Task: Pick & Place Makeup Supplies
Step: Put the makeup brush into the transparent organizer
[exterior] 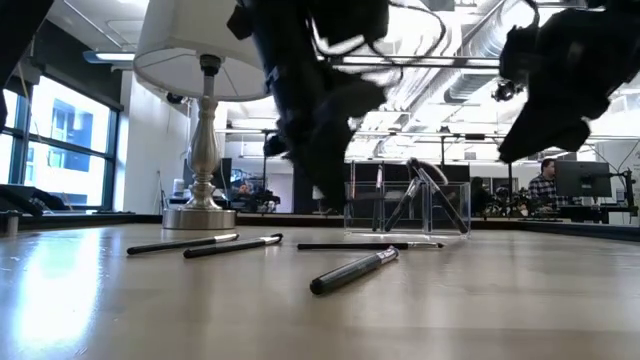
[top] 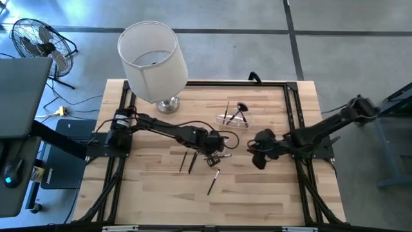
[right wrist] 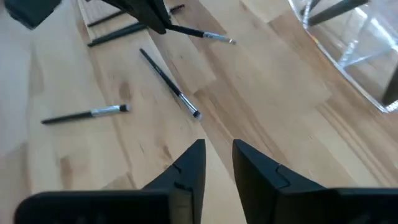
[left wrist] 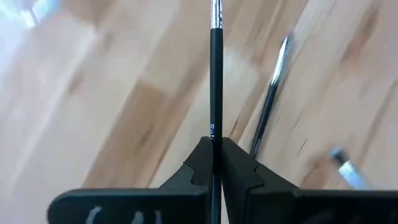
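Observation:
My left gripper [top: 214, 154] hangs over the middle of the table, shut on a thin black makeup brush [left wrist: 216, 68] with a silver ferrule. Several more dark brushes and pencils lie flat on the wood: a pair [top: 187, 161], one nearer the front [top: 213, 183], and in the right wrist view one with a silver ferrule [right wrist: 168, 84]. A clear plastic holder [top: 235, 119] at the far middle has a few brushes leaning inside it. My right gripper [right wrist: 217, 152] is open, above the table to the right of the left gripper, and touches nothing. My left gripper pinches the black brush by its handle [left wrist: 216, 121] between the two fingers. The brush runs straight out beyond the fingertips [left wrist: 202, 155], along them, with its ferrule end [right wrist: 217, 37] leading. It is lifted clear of the table.
A table lamp with a white shade [top: 154, 58] stands at the far left corner on a metal base [exterior: 200, 215]. A black frame [top: 290, 96] runs along the table's edges. Bare wood lies at the near edge and between the grippers and the holder [exterior: 405, 208].

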{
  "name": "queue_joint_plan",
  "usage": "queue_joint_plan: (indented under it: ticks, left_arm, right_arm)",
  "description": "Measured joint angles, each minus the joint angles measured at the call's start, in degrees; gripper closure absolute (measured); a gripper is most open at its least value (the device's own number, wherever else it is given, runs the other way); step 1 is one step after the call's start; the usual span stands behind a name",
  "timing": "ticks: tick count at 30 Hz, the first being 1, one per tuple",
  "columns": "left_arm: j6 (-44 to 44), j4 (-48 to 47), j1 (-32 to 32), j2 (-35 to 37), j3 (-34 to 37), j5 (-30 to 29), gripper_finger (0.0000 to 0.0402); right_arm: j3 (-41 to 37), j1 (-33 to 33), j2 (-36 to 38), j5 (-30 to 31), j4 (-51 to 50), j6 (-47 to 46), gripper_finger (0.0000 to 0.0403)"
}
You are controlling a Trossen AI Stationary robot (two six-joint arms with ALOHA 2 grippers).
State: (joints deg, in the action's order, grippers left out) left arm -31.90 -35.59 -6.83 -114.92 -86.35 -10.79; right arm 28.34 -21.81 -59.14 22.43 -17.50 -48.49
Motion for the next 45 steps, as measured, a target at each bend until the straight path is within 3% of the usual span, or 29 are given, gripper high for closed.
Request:
queue_joint_plan:
  ticks: [7,14,20,25,30,35,41,45]
  left_arm:
    - [0.13,4.0,0.02,5.75,-0.04,-4.18,0.0396]
    - [4.53,16.78,0.63,11.43,-0.36,-6.25,0.0396]
    - [8.24,21.63,1.57,13.4,-0.28,-4.47,0.0396]
    - [9.73,28.54,1.59,13.31,-0.19,0.03,0.0396]
    - [9.33,25.38,1.53,13.34,-0.2,-0.55,0.0396]
    - [9.38,20.71,0.58,13.56,-0.04,-4.47,0.0396]
    - [6.94,26.09,-3.11,15.7,9.54,-7.7,0.0396]
    - [3.91,42.03,-3.83,19.78,20.65,-7.75,0.0396]
  right_arm:
    - [0.0,-2.87,5.39,2.72,-1.34,-2.82,0.0359]
    - [0.0,-3.38,8.18,4.17,0.32,-2.6,0.0393]
    - [0.0,-3.38,11.11,4.92,3.42,0.9,0.0398]
    - [0.0,-3.69,13.49,10.84,5.4,2.92,0.04]
    - [0.09,-7.33,17.56,15.56,6.96,4.95,0.0398]
    - [0.11,-13.24,19.37,20.93,1.21,1.34,0.0399]
    - [0.11,-15.9,17.89,23.65,1.57,0.11,0.0398]
    - [0.09,-14.95,15.5,24.15,5.71,2.34,0.039]
